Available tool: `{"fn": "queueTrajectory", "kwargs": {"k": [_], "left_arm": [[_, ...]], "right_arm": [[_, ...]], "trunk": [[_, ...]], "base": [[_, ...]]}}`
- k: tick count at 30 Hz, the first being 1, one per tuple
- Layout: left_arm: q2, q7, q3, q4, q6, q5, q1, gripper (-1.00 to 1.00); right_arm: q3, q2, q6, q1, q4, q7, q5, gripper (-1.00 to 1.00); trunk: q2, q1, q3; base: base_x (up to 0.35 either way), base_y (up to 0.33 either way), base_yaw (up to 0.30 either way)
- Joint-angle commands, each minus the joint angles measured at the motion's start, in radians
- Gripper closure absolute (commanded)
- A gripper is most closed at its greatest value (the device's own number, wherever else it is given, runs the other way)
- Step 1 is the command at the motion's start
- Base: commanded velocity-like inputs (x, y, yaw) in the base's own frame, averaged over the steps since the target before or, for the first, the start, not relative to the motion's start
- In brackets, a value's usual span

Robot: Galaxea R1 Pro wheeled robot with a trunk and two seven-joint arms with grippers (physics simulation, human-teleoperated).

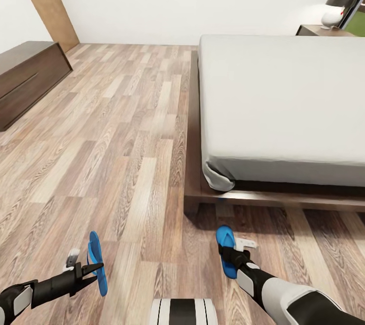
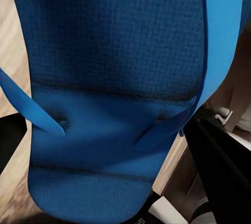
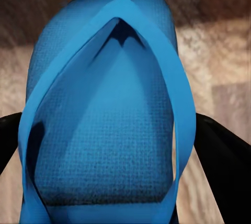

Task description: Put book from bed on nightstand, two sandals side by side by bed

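Note:
My left gripper (image 1: 92,266) is shut on a bright blue sandal (image 1: 97,263), held on edge above the wood floor; up close its textured sole (image 2: 115,77) lies between the dark fingers (image 2: 222,169). A second blue sandal (image 1: 226,250) is clamped in my right gripper (image 1: 230,255), just in front of the bed's near corner; its strap and sole (image 3: 110,130) sit between the black fingers (image 3: 222,156). The bed (image 1: 284,107) with its pale mattress and dark frame fills the right side. One nightstand (image 1: 322,30) shows at the far right beside the bed. The book is out of view.
A long low dark bench (image 1: 28,76) stands against the left wall, with a brown door (image 1: 44,0) behind it. A white lamp (image 1: 332,14) sits on the nightstand. Open wood-plank floor (image 1: 132,137) stretches left of the bed.

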Motion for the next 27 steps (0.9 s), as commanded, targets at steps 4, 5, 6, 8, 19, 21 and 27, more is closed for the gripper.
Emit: {"fn": "queueTrajectory", "kwargs": {"k": [4,5,6,8,19,21,27], "left_arm": [[0.0,-0.003,0.008,0.0,0.012,-0.007,0.0,1.0],[0.001,-0.003,0.008,0.0,0.012,-0.007,0.0,1.0],[0.001,-0.003,0.008,0.0,0.012,-0.007,0.0,1.0],[0.001,-0.003,0.008,0.0,0.012,-0.007,0.0,1.0],[0.001,-0.004,0.009,0.0,0.013,-0.006,0.0,1.0],[0.001,-0.004,0.009,0.0,0.013,-0.006,0.0,1.0],[0.001,-0.007,0.009,0.0,0.01,-0.003,0.0,1.0]], "right_arm": [[0.004,0.002,-0.023,-0.001,0.003,0.002,-0.012,1.0],[0.003,0.002,-0.026,-0.001,0.003,0.002,-0.014,1.0],[0.003,0.002,-0.029,-0.002,0.003,0.003,-0.015,1.0],[0.002,0.002,-0.032,-0.001,0.003,0.003,-0.016,1.0],[0.001,0.003,-0.056,-0.001,0.004,0.005,-0.052,1.0],[0.001,0.003,-0.064,-0.001,0.004,0.007,-0.059,1.0],[0.001,0.004,-0.102,-0.001,0.004,0.009,-0.066,1.0]], "trunk": [[0.0,0.0,-0.001],[0.0,0.0,-0.001],[0.0,0.0,-0.001],[0.0,0.0,-0.001],[0.0,0.0,-0.001],[0.0,0.0,-0.001],[-0.001,0.002,-0.02]], "base": [[0.0,0.0,0.0],[0.0,0.0,0.0],[0.0,0.0,0.0],[0.0,0.0,0.0],[0.0,0.0,0.0],[0.0,0.0,0.0],[0.0,0.0,0.0]]}}
